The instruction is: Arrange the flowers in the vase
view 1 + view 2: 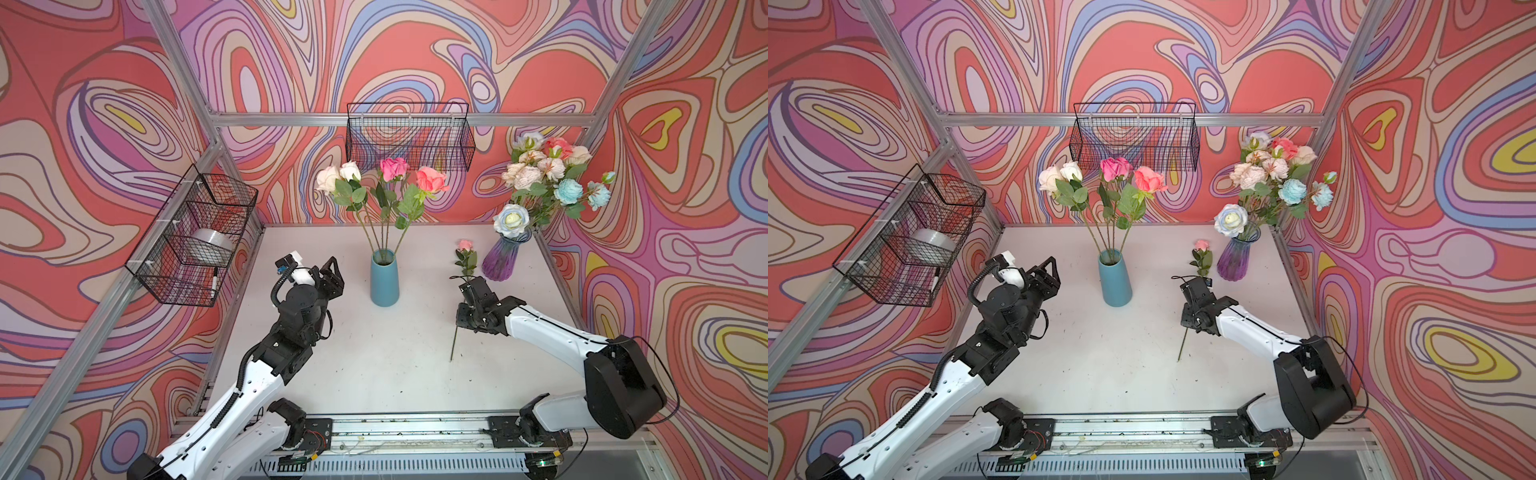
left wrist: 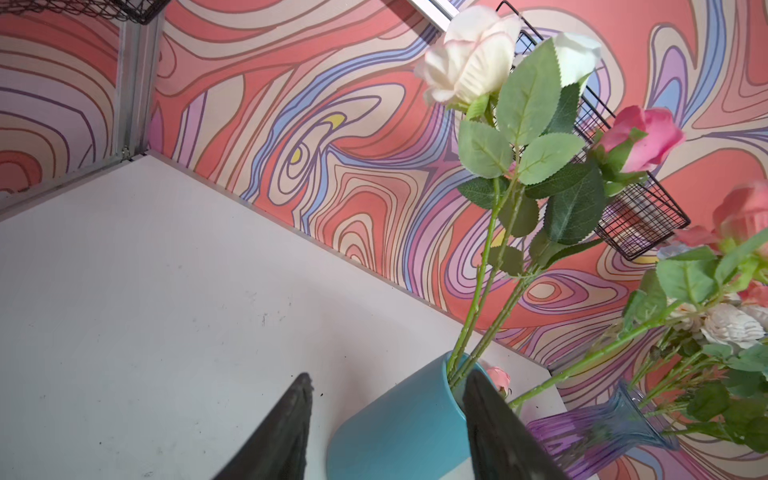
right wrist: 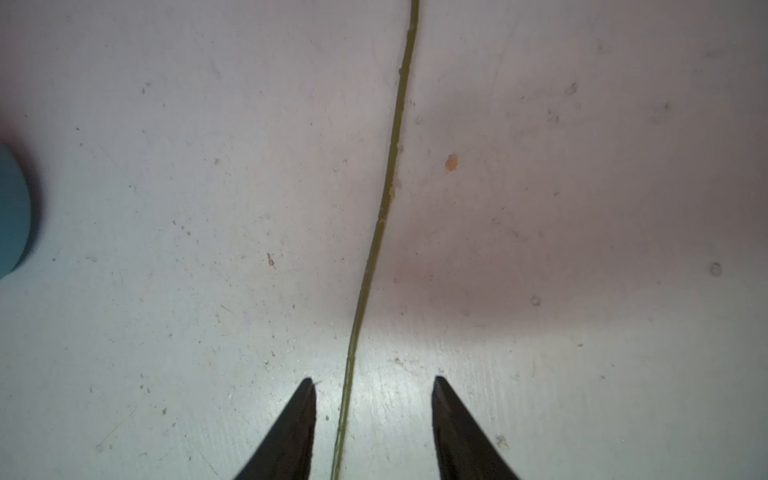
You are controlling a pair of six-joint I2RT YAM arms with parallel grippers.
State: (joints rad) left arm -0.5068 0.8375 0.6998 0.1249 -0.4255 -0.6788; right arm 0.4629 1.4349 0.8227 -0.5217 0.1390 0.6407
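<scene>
A blue vase [image 1: 384,280] [image 1: 1115,282] stands mid-table and holds several flowers [image 1: 392,166]: two white roses, a pink one and a coral one. My left gripper [image 1: 334,276] [image 2: 389,376] is open just left of the vase, nothing between its fingers; in the left wrist view the vase [image 2: 399,424] sits past the fingertips. A small pink rose [image 1: 465,245] [image 1: 1201,245] lies flat on the table. My right gripper [image 1: 469,291] [image 3: 374,379] points down over its stem [image 3: 390,187], open, with the stem running between the fingers and nearer one of them.
A purple glass vase [image 1: 507,259] with a full bouquet [image 1: 548,170] stands at the back right corner. A wire basket [image 1: 407,137] hangs on the back wall; another [image 1: 195,232] on the left wall holds a tape roll. The arms' rail [image 1: 395,432] runs along the front edge.
</scene>
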